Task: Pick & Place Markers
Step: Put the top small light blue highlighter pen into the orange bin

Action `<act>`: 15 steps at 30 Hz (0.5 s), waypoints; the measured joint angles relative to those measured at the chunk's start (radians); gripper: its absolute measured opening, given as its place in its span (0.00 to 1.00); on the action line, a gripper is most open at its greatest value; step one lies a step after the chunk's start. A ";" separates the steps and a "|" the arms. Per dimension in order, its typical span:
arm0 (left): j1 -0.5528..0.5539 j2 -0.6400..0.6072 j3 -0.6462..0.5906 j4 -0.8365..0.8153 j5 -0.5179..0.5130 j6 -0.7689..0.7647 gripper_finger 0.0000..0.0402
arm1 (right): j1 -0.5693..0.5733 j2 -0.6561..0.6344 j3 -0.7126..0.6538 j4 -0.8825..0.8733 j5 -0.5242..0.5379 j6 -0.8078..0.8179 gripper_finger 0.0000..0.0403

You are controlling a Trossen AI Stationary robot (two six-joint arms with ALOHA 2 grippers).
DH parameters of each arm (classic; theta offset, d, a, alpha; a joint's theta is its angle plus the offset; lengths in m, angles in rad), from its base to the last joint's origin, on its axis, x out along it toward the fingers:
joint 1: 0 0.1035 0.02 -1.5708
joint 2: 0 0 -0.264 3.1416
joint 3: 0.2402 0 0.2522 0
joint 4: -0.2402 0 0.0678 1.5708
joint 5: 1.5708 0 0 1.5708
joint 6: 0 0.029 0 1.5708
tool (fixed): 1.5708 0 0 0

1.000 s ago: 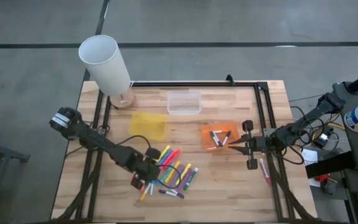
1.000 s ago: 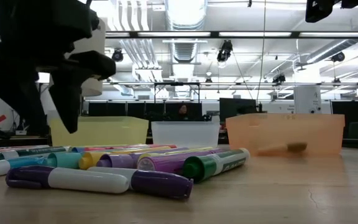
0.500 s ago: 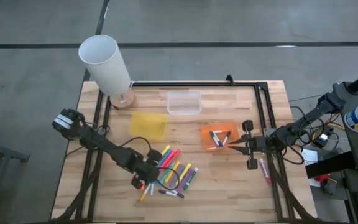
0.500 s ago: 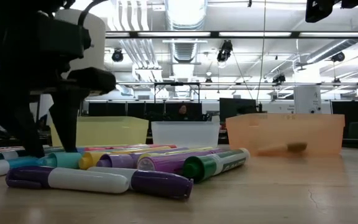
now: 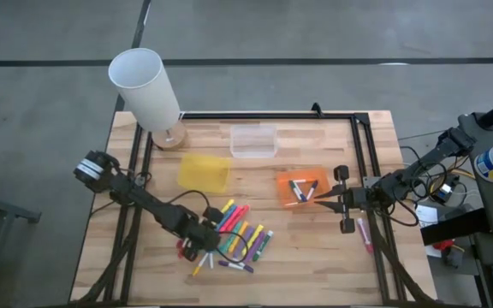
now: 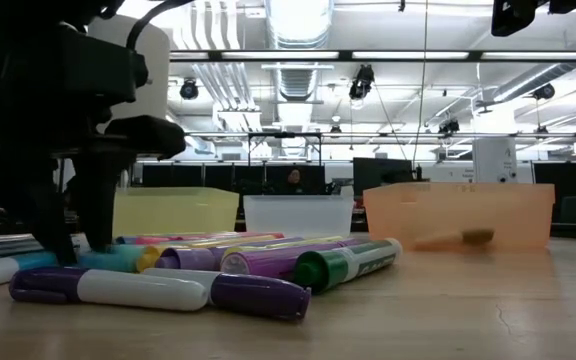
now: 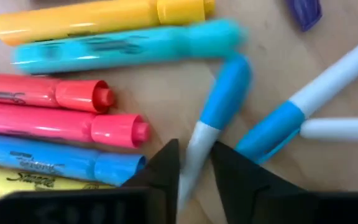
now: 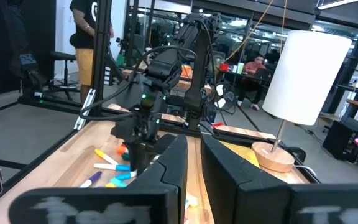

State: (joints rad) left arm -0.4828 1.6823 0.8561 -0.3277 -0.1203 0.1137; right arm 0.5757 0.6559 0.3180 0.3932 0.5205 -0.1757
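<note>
Several markers [image 5: 240,236] lie in a loose pile on the wooden table, near its front and left of centre; they also show in the low view [image 6: 258,265]. My left gripper [image 5: 198,245] stands down in the pile's left end, pointing steeply down, and is shut on a white marker with a blue cap [image 7: 227,87]. My right gripper [image 5: 320,204] hangs level at the right side of the orange tray [image 5: 281,198], shut with nothing between its fingers [image 8: 194,168]. A few markers [image 5: 302,188] lie inside the orange tray. My left gripper pinches the marker's white barrel [image 7: 197,142], just below the blue cap, between its two fingers. The fingers [image 7: 163,171] come from above, slanting down, and lie across the marker. The marker lies flat on the table among the others.
A yellow tray [image 5: 204,171] and a clear tray [image 5: 253,141] sit behind the pile. At the far left corner stands a white lamp [image 5: 144,81] on a wooden foot. Black rails [image 5: 366,162] frame the table. One pink marker [image 5: 365,233] lies by the right rail.
My left gripper has sunk onto the left end of the marker pile, and its fingers have drawn together around the blue-capped marker. The markers lie where they were.
</note>
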 joint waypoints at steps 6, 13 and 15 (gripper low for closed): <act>0.001 0.001 0.032 -0.017 -0.006 -0.076 0.05 | 0.000 0.000 0.000 0.000 0.000 0.000 0.11; 0.001 0.004 0.124 -0.203 -0.014 -0.139 0.06 | 0.000 0.000 0.000 0.000 0.000 0.000 0.11; 0.001 0.004 0.151 -0.265 -0.017 -0.155 0.05 | 0.000 0.000 0.000 0.000 0.000 0.000 0.11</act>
State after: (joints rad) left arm -0.4816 1.6859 1.0069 -0.5924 -0.1370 -0.0410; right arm 0.5755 0.6559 0.3180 0.3935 0.5205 -0.1757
